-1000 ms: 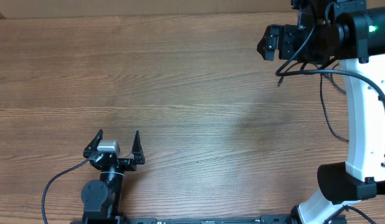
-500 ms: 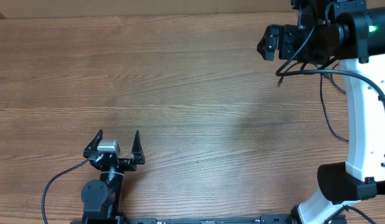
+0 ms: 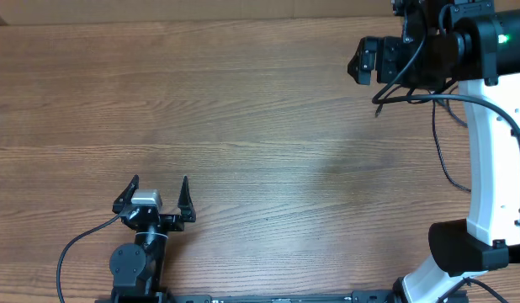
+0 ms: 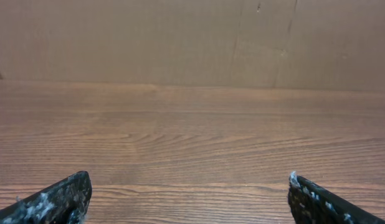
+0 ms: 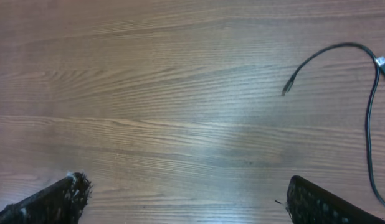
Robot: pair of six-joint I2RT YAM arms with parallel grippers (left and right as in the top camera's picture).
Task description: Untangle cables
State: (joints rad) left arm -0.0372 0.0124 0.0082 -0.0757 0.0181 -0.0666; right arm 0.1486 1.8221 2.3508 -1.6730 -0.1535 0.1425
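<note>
I read approach step: left end effector (image 3: 159, 182) and right end effector (image 5: 185, 183) both spread apart, empty. Next, I'd bring right one over cable (image 5: 348, 43), lower, pinch.

Wood-grain tabletop (image 3: 243, 126), brown, grain running left to right. Beyond its far edge, a plain tan cardboard wall (image 4: 130, 37), upright, with a creased seam (image 4: 285, 46) toward the right.
</note>
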